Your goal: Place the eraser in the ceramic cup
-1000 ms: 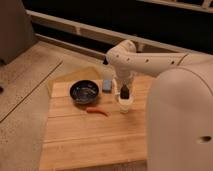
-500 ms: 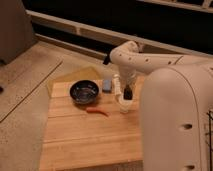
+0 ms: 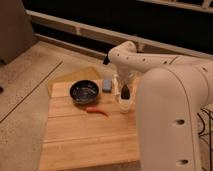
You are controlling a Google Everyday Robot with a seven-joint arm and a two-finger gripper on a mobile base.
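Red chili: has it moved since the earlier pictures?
No. The red chili stays just in front of the dark bowl; the gripper hangs over the ceramic cup.

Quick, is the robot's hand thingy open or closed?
Gripper: closed on the small dark eraser bar, just above the small white ceramic cup.

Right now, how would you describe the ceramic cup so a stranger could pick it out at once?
On the wooden tabletop, look at the right edge beside the robot's white arm. The ceramic cup stands just below the shut gripper, right of the red chili. It is small, white and handleless, unlike the wide dark bowl and blue-grey block.
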